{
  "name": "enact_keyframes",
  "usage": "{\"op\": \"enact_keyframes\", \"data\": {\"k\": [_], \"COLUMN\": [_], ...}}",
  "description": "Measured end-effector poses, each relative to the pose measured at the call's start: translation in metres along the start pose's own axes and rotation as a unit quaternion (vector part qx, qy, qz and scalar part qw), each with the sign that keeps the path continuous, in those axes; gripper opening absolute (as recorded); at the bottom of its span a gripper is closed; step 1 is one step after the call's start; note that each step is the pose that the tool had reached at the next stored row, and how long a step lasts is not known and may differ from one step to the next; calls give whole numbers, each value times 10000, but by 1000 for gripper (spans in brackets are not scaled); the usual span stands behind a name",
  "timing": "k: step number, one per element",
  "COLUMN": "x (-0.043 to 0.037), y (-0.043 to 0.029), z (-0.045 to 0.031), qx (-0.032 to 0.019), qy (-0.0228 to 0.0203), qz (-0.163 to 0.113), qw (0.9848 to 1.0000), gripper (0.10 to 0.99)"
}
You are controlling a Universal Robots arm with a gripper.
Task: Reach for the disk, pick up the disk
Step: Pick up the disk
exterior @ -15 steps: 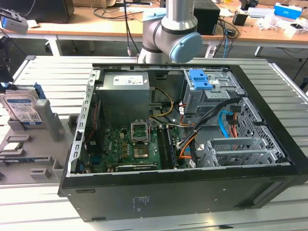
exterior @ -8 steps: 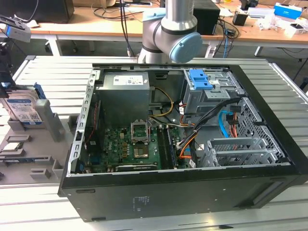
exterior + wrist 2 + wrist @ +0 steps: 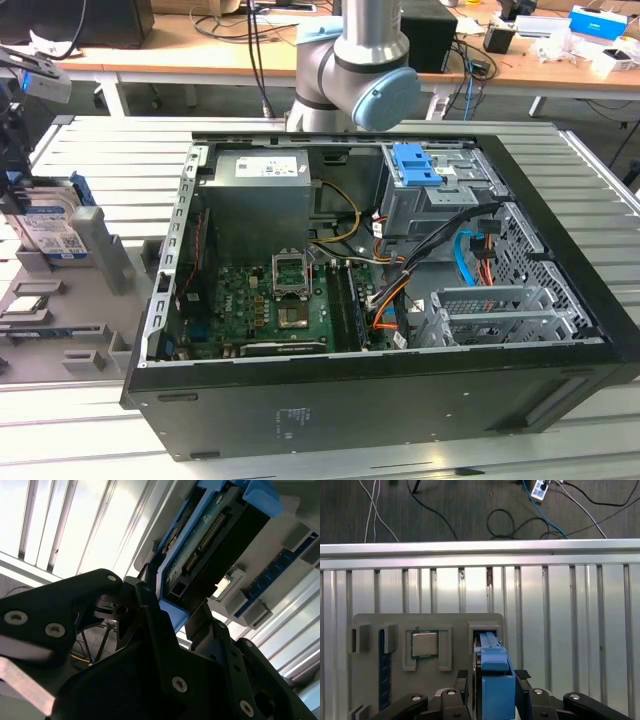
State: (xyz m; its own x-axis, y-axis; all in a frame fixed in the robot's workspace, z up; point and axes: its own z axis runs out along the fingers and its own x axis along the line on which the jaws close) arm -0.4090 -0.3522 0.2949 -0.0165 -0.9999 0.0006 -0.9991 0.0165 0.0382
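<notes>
The pincer point(image 3: 492, 677) hangs released, its fingers point(image 3: 522, 680) straddling the disk point(image 3: 496, 692), which stands on edge in a corner slot of the grey holder point(image 3: 457, 635) on the bench point(image 3: 570, 630), likely so its sides are offered for gripping.

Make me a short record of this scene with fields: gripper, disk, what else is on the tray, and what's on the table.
gripper: open, straddling the disk
disk: on edge in a slot of the grey tray, not lifted
also on tray: processor chip
table: slatted metal; holds the tray and, to the exterior view's right of it, an open computer case
</notes>
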Motion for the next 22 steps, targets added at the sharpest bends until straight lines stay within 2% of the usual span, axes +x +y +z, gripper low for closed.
{"op": "enact_keyframes", "data": {"k": [6,10,11,12,14,22], "x": [0,0,0,0,0,0], "y": [-2,-2,-2,-2,-2,-2], "z": [47,50,51,51,52,58], "qx": [0,0,0,-1,0,0], "qy": [7,8,8,8,7,7], "qz": [-150,-153,-154,-153,-154,-154], "qw": [9999,9999,9999,9999,9999,9999], "gripper": [482,482,467,400,369,369]}}
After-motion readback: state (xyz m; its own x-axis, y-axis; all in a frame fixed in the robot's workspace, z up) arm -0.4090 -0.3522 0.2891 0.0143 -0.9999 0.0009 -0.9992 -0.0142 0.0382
